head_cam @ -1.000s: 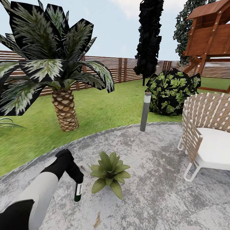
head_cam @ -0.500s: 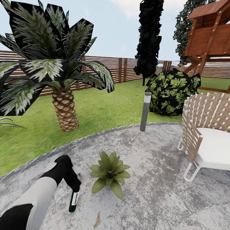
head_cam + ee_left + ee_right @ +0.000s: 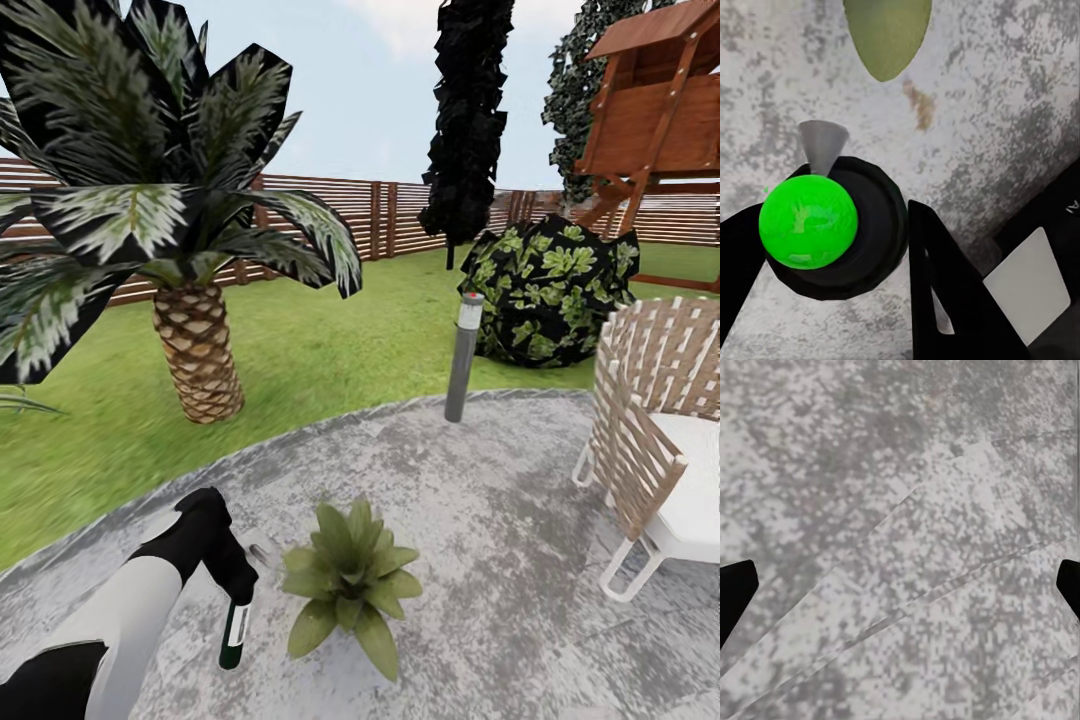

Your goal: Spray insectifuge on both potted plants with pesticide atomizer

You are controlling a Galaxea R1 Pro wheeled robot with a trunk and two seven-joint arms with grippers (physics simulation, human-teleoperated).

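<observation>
Moving forward, I keep my left end effector (image 3: 238, 603) clamped on the atomizer (image 3: 235, 634), hanging just beside the potted plant (image 3: 350, 583), ready for spraying.

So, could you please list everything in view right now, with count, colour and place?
potted plant: one, green, on the patio beside the bottle
pesticide atomizer: one, dark green with a white band, hanging from the left hand
palm: one, scaly brown trunk, on the lawn
bollard lamp: one, grey, at the patio edge
wicker chair: one, beige, at the right
fence: brown slats, behind
left hand: black, shut on the bottle
right hand: black fingertips apart, over the patio
</observation>
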